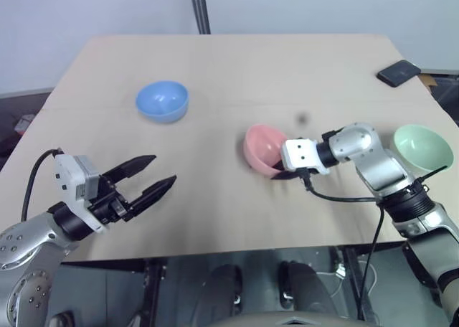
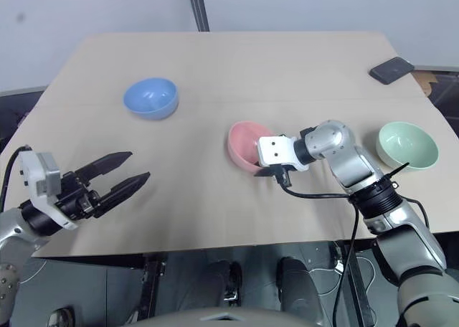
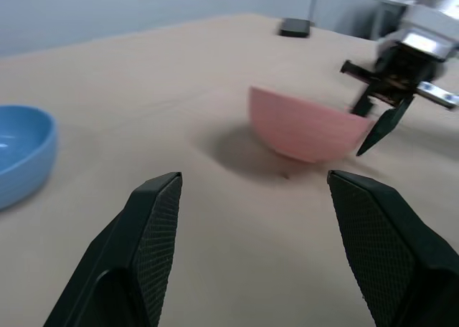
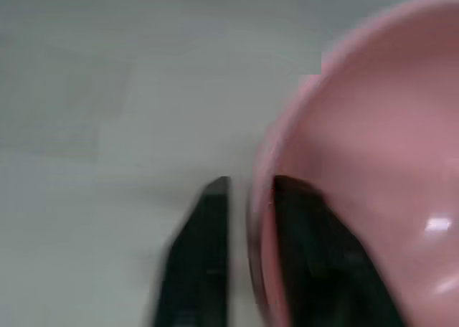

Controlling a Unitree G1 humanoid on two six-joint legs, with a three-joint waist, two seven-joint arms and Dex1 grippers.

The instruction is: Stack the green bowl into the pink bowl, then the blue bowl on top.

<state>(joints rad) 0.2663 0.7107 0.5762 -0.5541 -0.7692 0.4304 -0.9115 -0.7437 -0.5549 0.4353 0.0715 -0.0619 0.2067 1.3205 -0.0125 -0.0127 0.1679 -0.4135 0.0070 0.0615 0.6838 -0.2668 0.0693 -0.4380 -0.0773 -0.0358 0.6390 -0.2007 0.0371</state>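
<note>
Bowls are sitting apart on the tan table (image 1: 215, 62), none of them stacked. The pink bowl (image 1: 262, 146) is lying near the middle of the table, tipped up on one side so that its opening is facing toward the robot's right. The right gripper (image 4: 247, 198) is straddling the rim of that bowl: in the right wrist view one black finger is resting inside the bowl and the other is just clear of the outside of the wall, with the pink rim between them. From the head views the right arm is reaching in from the right, with its wrist turned toward the left and angled downward at the bowl's near edge.

The green bowl (image 1: 423, 146) is standing upright near the right edge of the table, well apart from the pink one and just behind the right arm's elbow. The blue bowl (image 1: 162, 100) is standing upright on the left half of the table, farther back, well apart from both others.

The left gripper (image 1: 149, 178) is hovering over the near left part of the table with its two black fingers spread wide and nothing between them. It is pointing across the table toward the pink bowl, with the blue bowl off to one side.

A dark phone (image 1: 399, 72) is lying near the far right corner of the table.
</note>
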